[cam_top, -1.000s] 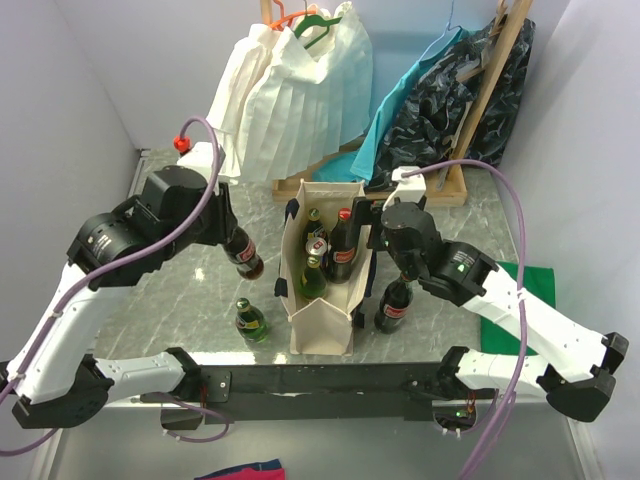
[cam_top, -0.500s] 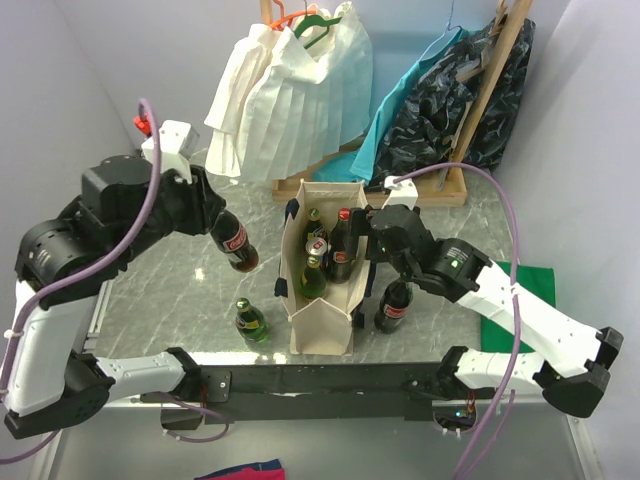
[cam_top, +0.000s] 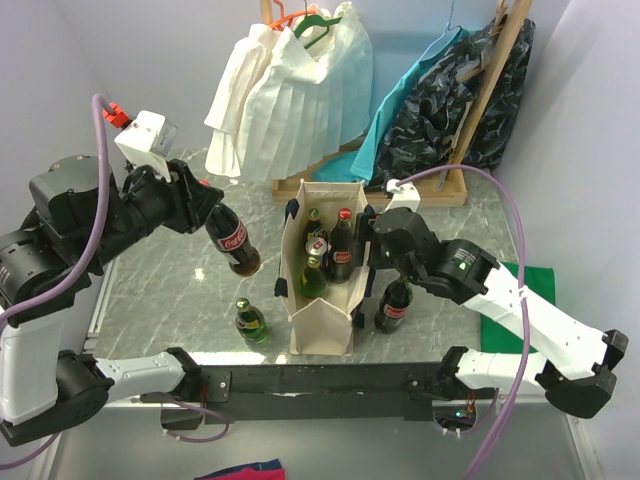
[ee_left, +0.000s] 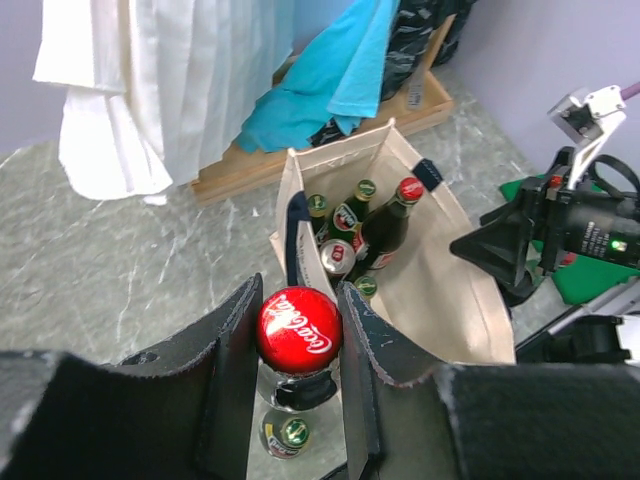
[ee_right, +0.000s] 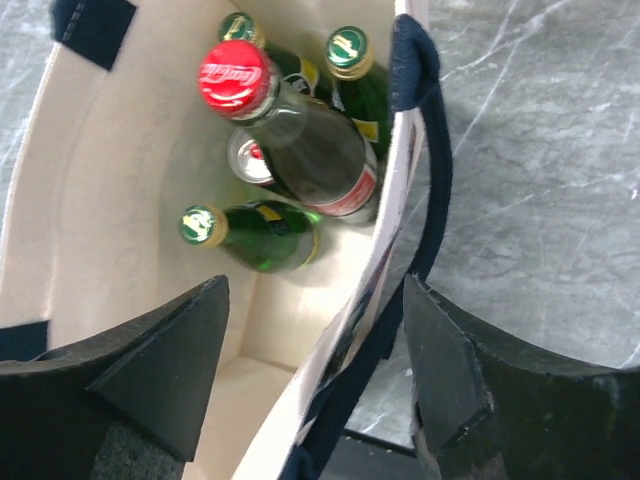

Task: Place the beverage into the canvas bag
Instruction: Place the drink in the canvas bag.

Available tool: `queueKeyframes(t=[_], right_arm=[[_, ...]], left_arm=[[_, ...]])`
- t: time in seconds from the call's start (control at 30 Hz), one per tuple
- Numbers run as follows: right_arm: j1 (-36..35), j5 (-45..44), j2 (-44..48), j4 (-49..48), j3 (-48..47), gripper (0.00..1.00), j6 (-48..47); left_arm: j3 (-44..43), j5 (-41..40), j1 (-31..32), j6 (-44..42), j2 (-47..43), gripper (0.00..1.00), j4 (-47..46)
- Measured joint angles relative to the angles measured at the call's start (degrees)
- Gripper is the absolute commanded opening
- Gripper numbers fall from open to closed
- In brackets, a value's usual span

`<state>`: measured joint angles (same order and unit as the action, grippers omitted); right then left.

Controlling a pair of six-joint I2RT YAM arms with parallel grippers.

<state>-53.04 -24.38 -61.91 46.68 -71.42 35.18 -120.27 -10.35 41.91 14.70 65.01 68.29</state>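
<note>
Over the last second my left arm has swung up and back toward its own side, carrying the cola bottle (cam_top: 233, 243) higher off the table (cam_top: 170, 290), while my right arm has barely shifted at the bag's right wall. My left gripper (ee_left: 300, 292) is clamped on the bottle's neck just under the red cap. The bottle hangs tilted in the air, base pointing toward the canvas bag (cam_top: 322, 325) but well short of its rim. My right gripper (ee_right: 315, 292) stands with its fingers apart, one inside and one outside the bag's right wall beside the navy handle (ee_right: 425, 150), gripping nothing that I can see. The bag stands upright in the middle of the table and already holds a red-capped bottle (ee_right: 300, 130), green bottles and a can. A green bottle (cam_top: 251, 322) stands loose to its left and a dark bottle (cam_top: 393, 307) to its right. To do this well, I think the right fingers should pinch that wall and hold the mouth wide. The left arm should then bring the bottle over the opening, straighten it upright, and aim for the bare floor at the near end, clear of the standing necks. I would lower it until the base rests on the floor before letting go, watching that the left handle does not snag it.
</note>
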Motion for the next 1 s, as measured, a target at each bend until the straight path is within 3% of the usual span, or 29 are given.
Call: queueKeyframes(t=[0.33, 0.63, 1.0], right_arm=[[-2.4, -3.2, -3.3, 6.9, -5.4, 0.67, 3.5], [-3.0, -3.3, -4.0, 9.6, -5.4, 0.52, 5.7], [-6.1, -3.1, -4.6, 11.5, -5.0, 0.52, 8.0]], left_arm=[[-1.6, 5.3, 0.0, -0.3, 1.3, 0.01, -1.7], [-3.3, 9.4, 0.0, -0.5, 3.3, 0.01, -5.7], [-1.7, 14.2, 0.0, -0.7, 5.6, 0.01, -11.0]])
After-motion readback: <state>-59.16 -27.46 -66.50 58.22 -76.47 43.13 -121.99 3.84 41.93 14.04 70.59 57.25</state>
